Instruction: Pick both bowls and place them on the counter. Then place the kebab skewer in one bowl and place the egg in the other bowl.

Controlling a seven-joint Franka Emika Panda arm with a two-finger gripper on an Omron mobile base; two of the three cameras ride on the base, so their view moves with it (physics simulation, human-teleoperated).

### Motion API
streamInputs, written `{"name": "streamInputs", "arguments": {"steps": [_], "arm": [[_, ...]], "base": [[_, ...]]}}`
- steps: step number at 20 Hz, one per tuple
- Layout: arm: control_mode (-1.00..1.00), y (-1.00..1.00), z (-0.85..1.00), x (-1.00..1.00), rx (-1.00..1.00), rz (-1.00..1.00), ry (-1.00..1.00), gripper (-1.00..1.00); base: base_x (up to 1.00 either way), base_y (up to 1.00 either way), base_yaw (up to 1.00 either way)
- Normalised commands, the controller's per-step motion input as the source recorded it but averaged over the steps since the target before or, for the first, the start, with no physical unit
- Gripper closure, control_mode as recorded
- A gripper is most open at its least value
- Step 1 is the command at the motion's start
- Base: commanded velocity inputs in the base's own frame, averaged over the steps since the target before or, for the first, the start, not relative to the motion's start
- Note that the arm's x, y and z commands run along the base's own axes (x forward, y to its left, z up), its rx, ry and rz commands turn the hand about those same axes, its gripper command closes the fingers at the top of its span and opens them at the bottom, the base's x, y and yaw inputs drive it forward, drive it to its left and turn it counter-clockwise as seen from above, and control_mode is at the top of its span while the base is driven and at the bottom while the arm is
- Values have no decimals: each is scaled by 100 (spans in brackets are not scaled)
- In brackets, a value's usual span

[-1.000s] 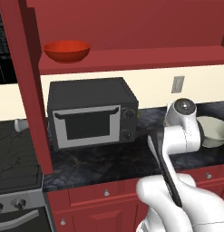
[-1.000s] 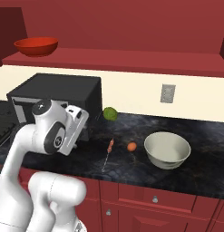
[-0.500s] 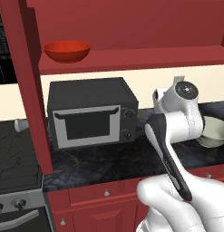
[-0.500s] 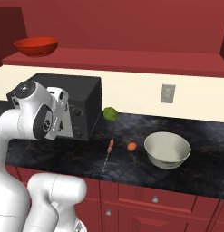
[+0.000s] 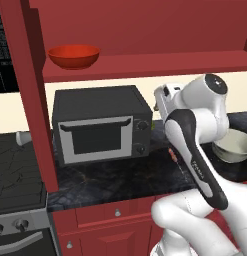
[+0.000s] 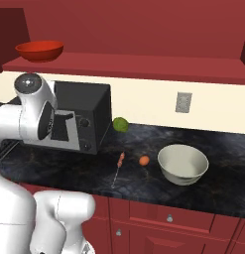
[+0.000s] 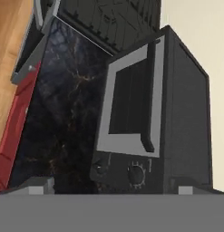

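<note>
The glossy red bowl [image 5: 74, 56] [image 6: 39, 50] sits on the red shelf above the microwave. On the dark counter [image 6: 144, 186] the cream-grey bowl [image 6: 182, 163] stands upright at the right; my arm partly covers the same bowl [image 5: 236, 148] in the left base view. The kebab skewer [image 6: 119, 166] lies left of the small orange egg [image 6: 144, 160], both between microwave and cream bowl. My gripper [image 7: 112, 186] [image 6: 63, 129] hangs in the air in front of the microwave, well below the red bowl. Its tips stand wide apart: open, with nothing between them.
A black microwave [image 5: 100, 125] [image 7: 145, 113] stands on the counter under the shelf. Behind the skewer lies a green lime [image 6: 120, 124]. A stove [image 5: 15, 170] adjoins the counter at the left, past a red post [image 5: 30, 90]. A wall outlet [image 6: 183, 102] is above the cream bowl.
My arm has swung left and upward, keeping the hand in front of the microwave. The gripper stays open. Bowls, skewer and egg have not moved.
</note>
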Motion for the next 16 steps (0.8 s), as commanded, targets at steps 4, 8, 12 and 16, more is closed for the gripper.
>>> {"name": "streamInputs", "arguments": {"steps": [4, 8, 12, 16], "arm": [[-100, 61, 46, 7, 5, 20, 0, -100], [-100, 55, 41, 17, 8, 22, 0, -100], [-100, 42, 27, 36, 8, 21, -2, -100], [-100, 33, 33, 40, 6, 15, -5, -100]], "base": [[0, 0, 0], [0, 0, 0], [0, 0, 0], [0, 0, 0]]}}
